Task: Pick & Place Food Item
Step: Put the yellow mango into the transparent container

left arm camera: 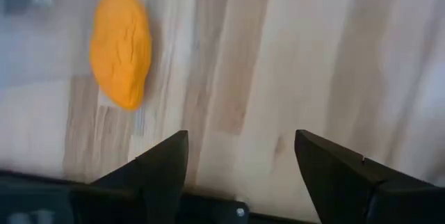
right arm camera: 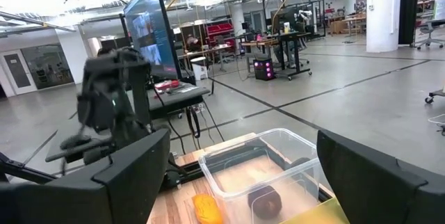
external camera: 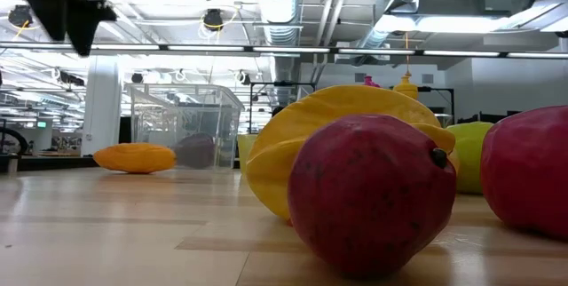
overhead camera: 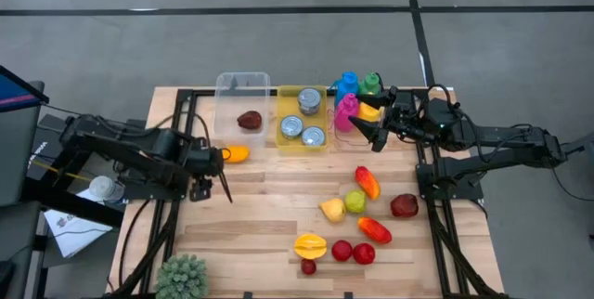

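Your left tool (overhead camera: pixel 215 184) hangs over the bench (overhead camera: pixel 269 215), its fingers (left arm camera: pixel 156 165) spread with nothing between them. The orange food item (overhead camera: pixel 237 154) lies on the wood near it, at about one o'clock, just outside the clear bin (overhead camera: pixel 243 84). Your right tool (overhead camera: pixel 365 127) waits by the coloured bottles (overhead camera: pixel 357 85), also spread and empty.

We see an orange oblong food item (overhead camera: pixel 237 154) on our pale striped wooden table (overhead camera: pixel 269 206), beside a clear bin (overhead camera: pixel 283 123).
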Motion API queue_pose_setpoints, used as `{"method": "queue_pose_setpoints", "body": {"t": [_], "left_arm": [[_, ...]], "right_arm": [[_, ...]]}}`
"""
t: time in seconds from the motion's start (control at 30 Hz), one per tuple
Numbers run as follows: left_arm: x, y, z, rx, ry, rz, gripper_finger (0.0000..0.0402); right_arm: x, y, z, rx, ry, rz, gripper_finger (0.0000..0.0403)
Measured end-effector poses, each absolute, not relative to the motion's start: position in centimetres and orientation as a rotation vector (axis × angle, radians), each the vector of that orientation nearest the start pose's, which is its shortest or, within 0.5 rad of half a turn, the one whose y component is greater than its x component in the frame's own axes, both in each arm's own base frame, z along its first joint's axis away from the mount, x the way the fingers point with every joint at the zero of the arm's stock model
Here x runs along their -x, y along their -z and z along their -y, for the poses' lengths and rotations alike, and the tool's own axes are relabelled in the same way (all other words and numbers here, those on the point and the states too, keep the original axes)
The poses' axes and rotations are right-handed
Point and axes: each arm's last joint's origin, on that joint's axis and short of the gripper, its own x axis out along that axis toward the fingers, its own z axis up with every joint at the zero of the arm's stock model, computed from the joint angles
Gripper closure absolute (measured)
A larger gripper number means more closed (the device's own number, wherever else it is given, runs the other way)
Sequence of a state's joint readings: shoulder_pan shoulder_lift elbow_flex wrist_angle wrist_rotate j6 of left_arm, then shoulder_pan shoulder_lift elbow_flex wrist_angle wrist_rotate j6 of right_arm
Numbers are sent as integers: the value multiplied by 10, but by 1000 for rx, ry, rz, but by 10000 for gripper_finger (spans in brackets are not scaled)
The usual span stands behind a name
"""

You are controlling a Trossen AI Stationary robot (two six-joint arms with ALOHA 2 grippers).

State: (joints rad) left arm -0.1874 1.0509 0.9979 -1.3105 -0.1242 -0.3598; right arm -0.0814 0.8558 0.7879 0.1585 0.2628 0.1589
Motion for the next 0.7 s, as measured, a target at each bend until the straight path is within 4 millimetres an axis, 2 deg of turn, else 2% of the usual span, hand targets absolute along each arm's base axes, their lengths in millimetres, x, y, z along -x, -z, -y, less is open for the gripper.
{"method": "queue_pose_setpoints", "body": {"t": [0.1, 0.3, 0.47, 0.7], "left_arm": [[-151, -262, 25, 98, -213, -1349, 137], [-142, -216, 18, 64, -267, -1315, 83], [-141, -219, 11, 138, -376, -1310, 54], [-155, -221, 8, 278, -502, -1211, 68]], "right_arm": [[-190, -355, 23, -165, 336, 117, 49], [-190, -354, 23, -165, 336, 114, 49], [-190, -354, 23, -164, 336, 111, 49], [-190, -354, 23, -164, 336, 108, 49]]}}
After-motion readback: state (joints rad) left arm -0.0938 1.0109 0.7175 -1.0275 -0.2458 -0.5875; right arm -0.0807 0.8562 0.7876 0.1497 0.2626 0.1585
